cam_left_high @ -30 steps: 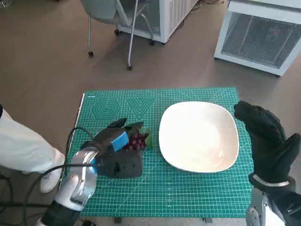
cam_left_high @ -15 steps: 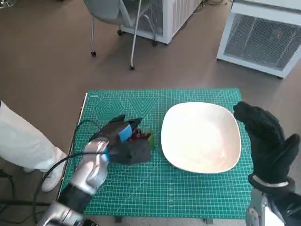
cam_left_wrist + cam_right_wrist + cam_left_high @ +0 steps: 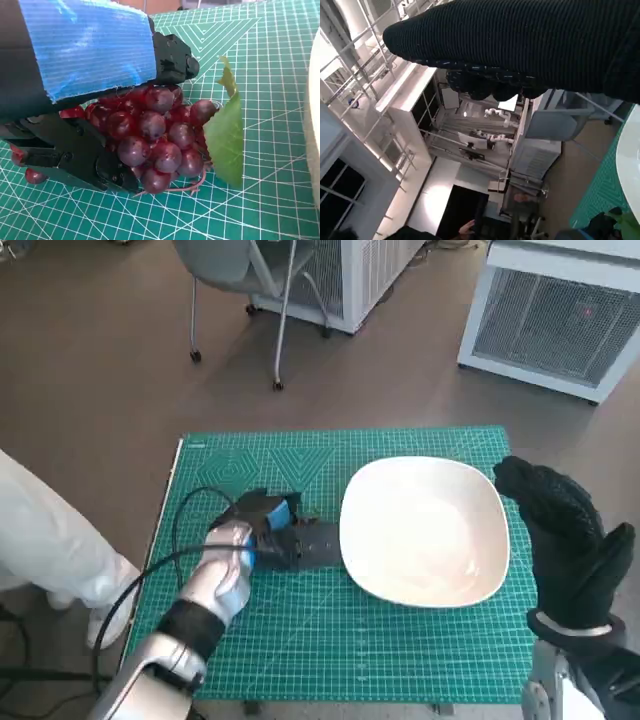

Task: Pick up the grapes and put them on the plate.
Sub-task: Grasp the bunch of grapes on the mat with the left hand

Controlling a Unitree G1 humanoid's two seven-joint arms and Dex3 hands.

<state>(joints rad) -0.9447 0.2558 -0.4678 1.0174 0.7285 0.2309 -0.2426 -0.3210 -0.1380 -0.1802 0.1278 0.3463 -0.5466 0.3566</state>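
Left robot hand (image 3: 85,95) grips grapes (image 3: 155,135) | leaf end toward plate (image 3: 425,530)

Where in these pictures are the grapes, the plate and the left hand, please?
grapes (image 3: 155,132): left wrist view, middle of the red bunch.
plate (image 3: 425,530): head view, bare white centre.
left hand (image 3: 268,530): head view, its black back beside the blue tape.

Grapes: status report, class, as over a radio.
Left robot hand grips grapes on mat, beside plate. Right robot hand holds nothing. Path unobstructed.
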